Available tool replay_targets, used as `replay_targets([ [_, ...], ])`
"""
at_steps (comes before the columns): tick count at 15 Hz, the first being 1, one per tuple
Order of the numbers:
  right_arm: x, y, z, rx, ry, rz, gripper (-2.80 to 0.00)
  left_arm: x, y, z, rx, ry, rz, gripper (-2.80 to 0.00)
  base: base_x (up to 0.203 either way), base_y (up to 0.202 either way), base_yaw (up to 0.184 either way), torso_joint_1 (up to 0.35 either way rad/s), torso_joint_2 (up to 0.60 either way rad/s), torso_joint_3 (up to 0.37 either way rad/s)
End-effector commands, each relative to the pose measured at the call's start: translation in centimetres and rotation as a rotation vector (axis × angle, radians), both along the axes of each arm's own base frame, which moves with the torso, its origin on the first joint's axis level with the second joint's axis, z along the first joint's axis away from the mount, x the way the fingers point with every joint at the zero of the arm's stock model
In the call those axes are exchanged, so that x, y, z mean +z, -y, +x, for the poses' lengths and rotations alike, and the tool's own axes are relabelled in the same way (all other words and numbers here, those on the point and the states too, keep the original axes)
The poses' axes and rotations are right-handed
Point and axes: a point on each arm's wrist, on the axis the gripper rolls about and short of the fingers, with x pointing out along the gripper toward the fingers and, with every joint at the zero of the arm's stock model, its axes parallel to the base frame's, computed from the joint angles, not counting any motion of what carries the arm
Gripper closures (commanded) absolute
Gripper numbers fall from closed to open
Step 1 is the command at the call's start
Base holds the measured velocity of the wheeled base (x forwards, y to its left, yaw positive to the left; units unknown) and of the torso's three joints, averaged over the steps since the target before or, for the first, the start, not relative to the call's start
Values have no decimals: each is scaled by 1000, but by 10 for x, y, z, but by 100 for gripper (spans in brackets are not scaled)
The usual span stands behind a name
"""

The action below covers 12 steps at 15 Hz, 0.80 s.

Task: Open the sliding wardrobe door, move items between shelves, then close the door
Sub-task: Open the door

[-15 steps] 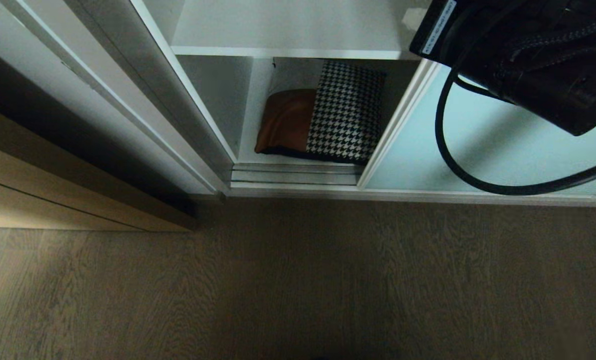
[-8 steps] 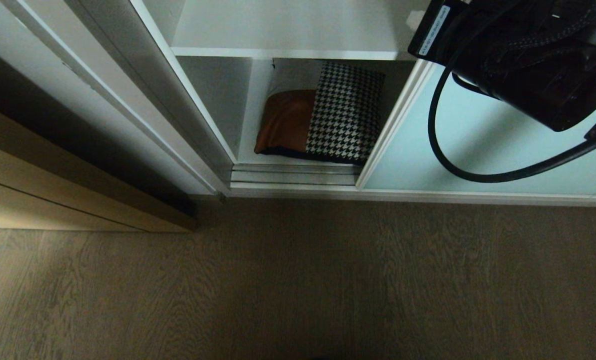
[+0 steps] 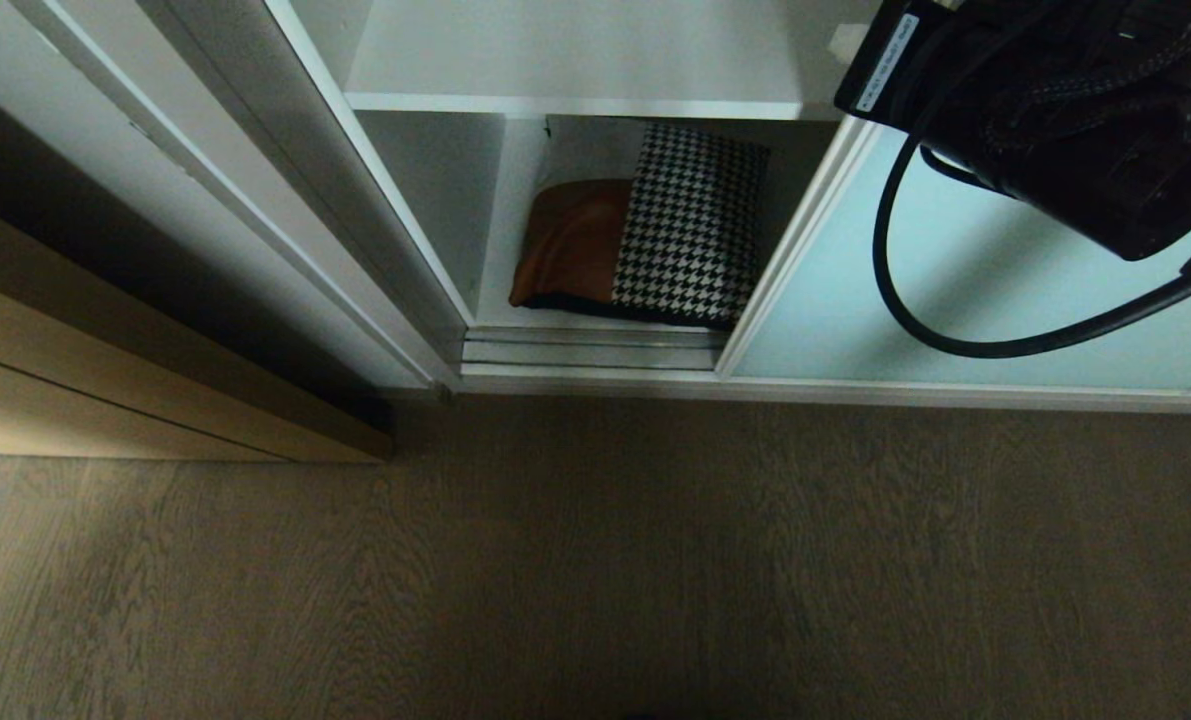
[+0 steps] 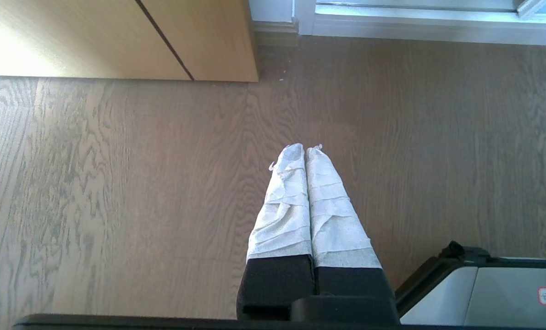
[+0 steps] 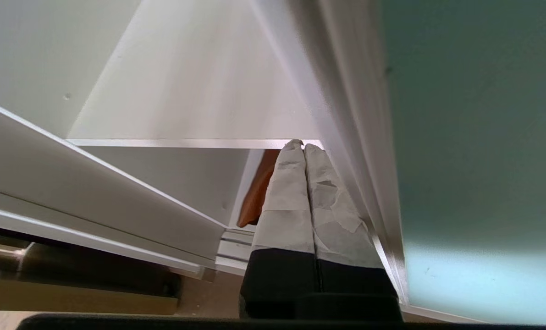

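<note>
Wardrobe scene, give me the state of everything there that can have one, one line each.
sliding wardrobe door: slid partly open, the left bay exposed.
cushion: lying on the bottom shelf, untouched.
upper shelf: bare where visible.
right gripper: shut, empty, beside the door's frame edge.
left gripper: shut, empty, parked over the floor.

The pale aqua frosted-glass sliding door (image 3: pixel 965 300) stands partly open, leaving an opening between its silvery frame and the white wardrobe side panel (image 3: pixel 355 200). The houndstooth-and-tan leather cushion (image 3: pixel 655 235) fills the lower white shelf (image 3: pixel 500 250) (its left strip bare); the upper white shelf (image 3: pixel 575 60) is unobstructed.
</note>
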Motion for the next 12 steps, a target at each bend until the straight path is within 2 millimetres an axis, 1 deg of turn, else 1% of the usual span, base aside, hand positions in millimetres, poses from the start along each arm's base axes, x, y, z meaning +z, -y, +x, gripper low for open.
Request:
replay_targets([
  [1, 7, 12, -4, -28, 20, 14, 0, 0, 0, 0, 0, -3, 0, 0, 0, 0, 0, 0, 0, 0],
  [5, 11, 27, -9, -48, 34, 17, 0, 0, 0, 0, 0, -3, 0, 0, 0, 0, 0, 0, 0, 0],
  [8, 13, 42, -18, -58, 42, 10, 0, 0, 0, 0, 0, -3, 0, 0, 0, 0, 0, 0, 0, 0],
  [12, 12, 61, -24, -89, 44, 16, 0, 0, 0, 0, 0, -3, 0, 0, 0, 0, 0, 0, 0, 0],
])
